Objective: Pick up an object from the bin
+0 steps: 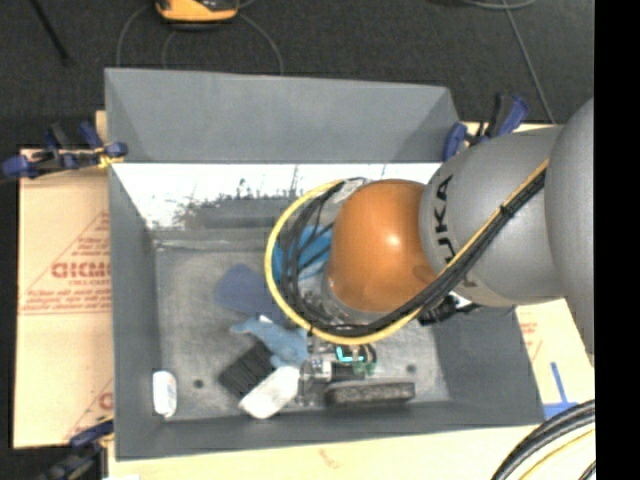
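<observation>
Hanging low in the grey bin (478, 363) with the gripper (338, 365) under the orange cover (375, 243), probably for coming close to the small things on the floor; not being able to tell if open or closed. Judging the dark grey bar (370, 392) as nearest: lying flat just beside the gripper toward the near wall, stretching lengthwise along that wall, pointing left and right across the view, with a white oblong piece (268, 393) lying just left of the bar.

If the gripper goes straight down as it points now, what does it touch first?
Probably the dark grey flat bar lying just under the gripper, though depth is unclear.
</observation>
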Controlling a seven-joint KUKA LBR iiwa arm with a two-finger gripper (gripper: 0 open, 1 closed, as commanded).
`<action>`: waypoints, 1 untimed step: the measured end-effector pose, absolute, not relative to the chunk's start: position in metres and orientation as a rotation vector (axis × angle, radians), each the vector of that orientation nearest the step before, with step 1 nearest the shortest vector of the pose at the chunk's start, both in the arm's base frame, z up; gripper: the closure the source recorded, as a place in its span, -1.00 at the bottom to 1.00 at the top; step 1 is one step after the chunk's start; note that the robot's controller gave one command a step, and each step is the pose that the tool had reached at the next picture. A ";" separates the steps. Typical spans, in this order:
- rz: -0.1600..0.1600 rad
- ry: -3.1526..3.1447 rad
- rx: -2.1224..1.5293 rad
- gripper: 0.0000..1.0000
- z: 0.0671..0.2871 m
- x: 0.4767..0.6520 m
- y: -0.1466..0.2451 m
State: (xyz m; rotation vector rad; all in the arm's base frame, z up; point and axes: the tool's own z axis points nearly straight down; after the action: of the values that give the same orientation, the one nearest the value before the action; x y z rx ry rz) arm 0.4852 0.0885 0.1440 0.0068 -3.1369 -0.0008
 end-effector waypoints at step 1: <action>-0.002 -3.146 -0.003 1.00 0.148 0.488 0.088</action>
State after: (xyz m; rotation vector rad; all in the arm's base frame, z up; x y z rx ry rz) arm 0.4877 0.0880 0.1479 -0.0028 -3.1459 -0.0023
